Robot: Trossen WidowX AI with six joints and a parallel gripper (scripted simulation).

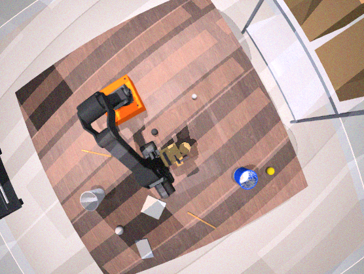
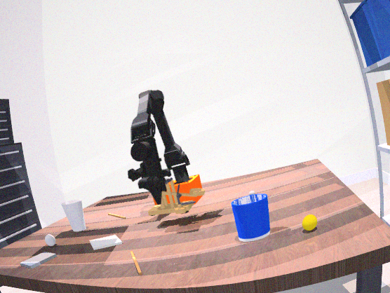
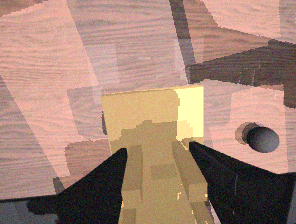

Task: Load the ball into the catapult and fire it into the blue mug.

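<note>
Catapult clamped in my gripper, looks lifted off the worktop, mid-board. Blue mug stands toward the right corner. Aiming probably underway; ball choice unclear. Loading, firing left, I think.

Black arm on an orange base
From over here I can see smooth, dark housings joined by slimmer links, one with an open gap through its frame, and rounded drum shapes at the joints. Small dark holes dot the blocky base's bright top. Faint lettering, too small for me to read, runs along one upper housing. The gripper is black too, its fingers tapering to narrow tips.
</note>
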